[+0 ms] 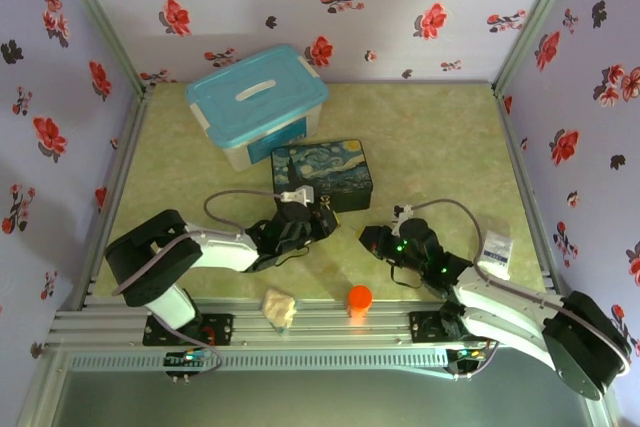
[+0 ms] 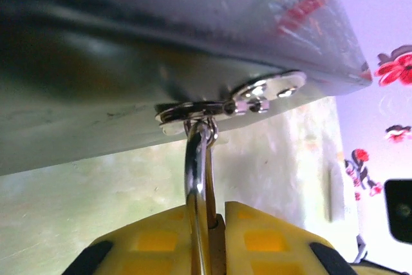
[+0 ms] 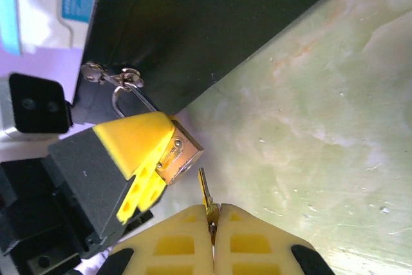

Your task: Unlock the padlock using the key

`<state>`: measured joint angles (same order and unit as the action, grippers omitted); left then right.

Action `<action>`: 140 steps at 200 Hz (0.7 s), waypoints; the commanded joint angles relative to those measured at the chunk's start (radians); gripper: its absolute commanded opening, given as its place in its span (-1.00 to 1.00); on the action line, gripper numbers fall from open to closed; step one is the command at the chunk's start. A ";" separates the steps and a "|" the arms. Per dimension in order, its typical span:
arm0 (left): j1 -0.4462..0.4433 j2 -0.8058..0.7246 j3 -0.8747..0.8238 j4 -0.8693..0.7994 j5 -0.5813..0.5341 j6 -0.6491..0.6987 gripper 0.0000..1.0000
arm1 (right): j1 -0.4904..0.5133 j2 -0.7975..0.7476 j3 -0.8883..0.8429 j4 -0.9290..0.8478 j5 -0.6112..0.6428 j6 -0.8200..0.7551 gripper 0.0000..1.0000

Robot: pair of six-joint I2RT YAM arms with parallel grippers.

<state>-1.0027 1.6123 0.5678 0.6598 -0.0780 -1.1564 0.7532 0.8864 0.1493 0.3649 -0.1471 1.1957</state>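
The padlock (image 3: 180, 156) is a small brass body with a silver shackle (image 2: 196, 159) hooked through the hasp (image 2: 261, 91) of the painted tin box (image 1: 322, 175). My left gripper (image 2: 209, 227) is shut on the padlock body, its yellow fingers (image 3: 136, 138) on either side. My right gripper (image 3: 214, 214) is shut on the key (image 3: 204, 188). The key's blade points up at the padlock's bottom face, its tip just short of it. In the top view the left gripper (image 1: 305, 219) sits at the tin's front and the right gripper (image 1: 376, 240) just to its right.
A white box with a blue lid (image 1: 258, 102) stands behind the tin. An orange cylinder (image 1: 360, 299) and a beige lump (image 1: 280, 309) lie near the front rail. Flowered walls close in the green table (image 1: 440, 147), which is open at the front.
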 commanded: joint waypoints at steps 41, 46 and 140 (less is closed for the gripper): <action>0.022 -0.024 0.048 0.158 -0.043 -0.093 -1.00 | 0.002 -0.004 -0.050 0.224 0.143 0.172 -1.00; 0.025 -0.020 0.050 0.168 -0.043 -0.102 -1.00 | 0.006 -0.005 -0.045 0.227 0.154 0.176 -1.00; 0.033 0.005 0.085 0.271 -0.062 -0.168 -1.00 | 0.011 0.238 -0.034 0.609 0.204 0.234 -1.00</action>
<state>-0.9760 1.6276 0.6163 0.8169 -0.1226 -1.3014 0.7555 1.0637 0.1028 0.7673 0.0284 1.4010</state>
